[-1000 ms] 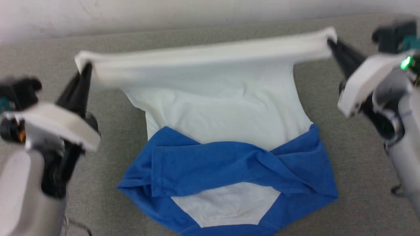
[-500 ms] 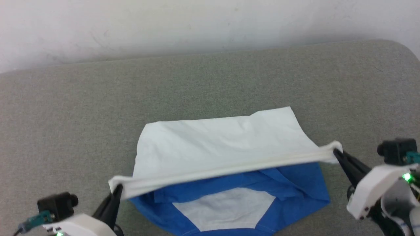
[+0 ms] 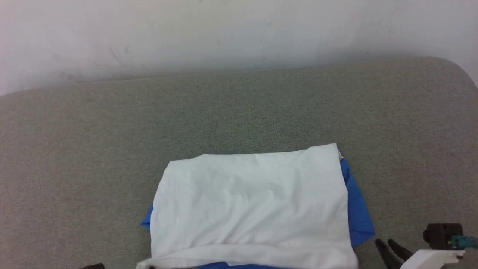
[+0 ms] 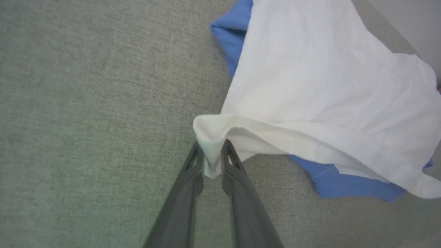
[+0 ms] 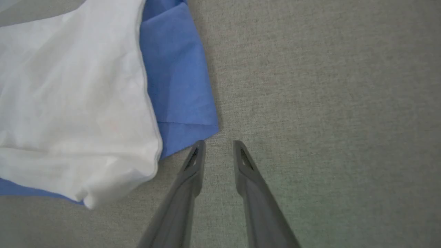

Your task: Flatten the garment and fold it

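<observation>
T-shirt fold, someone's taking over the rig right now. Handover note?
Left gripper: shut on the near left white corner of the T-shirt; that corner looks lifted off the grey padded surface.
Right gripper: open, empty, over bare surface just beside the T-shirt's blue edge.
Done: the white body lies folded over the blue part; blue peeks out at both sides.
Left: lay the left corner down, release it, smooth the wrinkles, and probably square up the edges.
</observation>
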Controlling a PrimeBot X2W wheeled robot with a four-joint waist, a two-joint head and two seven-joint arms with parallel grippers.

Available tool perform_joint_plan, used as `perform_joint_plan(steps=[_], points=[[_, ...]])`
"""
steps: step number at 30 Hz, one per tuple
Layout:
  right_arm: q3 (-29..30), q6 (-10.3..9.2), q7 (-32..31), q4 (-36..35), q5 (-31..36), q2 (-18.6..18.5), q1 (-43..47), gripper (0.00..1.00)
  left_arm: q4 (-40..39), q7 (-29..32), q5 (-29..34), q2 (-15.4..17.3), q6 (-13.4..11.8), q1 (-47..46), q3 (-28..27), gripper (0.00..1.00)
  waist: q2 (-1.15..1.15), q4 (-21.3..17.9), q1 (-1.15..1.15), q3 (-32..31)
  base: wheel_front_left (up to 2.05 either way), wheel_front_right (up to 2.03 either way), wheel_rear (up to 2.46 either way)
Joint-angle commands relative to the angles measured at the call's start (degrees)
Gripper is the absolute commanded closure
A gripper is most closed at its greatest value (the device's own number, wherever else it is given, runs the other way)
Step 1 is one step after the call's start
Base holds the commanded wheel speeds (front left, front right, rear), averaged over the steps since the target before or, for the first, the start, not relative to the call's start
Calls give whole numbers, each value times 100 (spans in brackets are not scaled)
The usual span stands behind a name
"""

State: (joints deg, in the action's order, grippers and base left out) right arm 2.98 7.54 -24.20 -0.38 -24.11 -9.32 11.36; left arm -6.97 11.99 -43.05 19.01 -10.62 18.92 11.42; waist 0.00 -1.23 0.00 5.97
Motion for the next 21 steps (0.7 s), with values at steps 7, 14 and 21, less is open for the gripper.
perform_joint_plan(steps=[7,14,21], points=[[57,-5,126,-581,-21,97,516,0,166,-673,153,-98,2,-39,-203,0,0,79,0,-155,0,0,0],[464,-5,-1,-1257,94,110,353,0,-86,-1802,686,-47,-20,-293,-503,0,0,168,0,-232,0,0,0],[361,-5,-522,-690,67,-183,-356,0,-110,-2486,1348,-22,36,-670,-358,0,0,459,0,-228,0,0,0]])
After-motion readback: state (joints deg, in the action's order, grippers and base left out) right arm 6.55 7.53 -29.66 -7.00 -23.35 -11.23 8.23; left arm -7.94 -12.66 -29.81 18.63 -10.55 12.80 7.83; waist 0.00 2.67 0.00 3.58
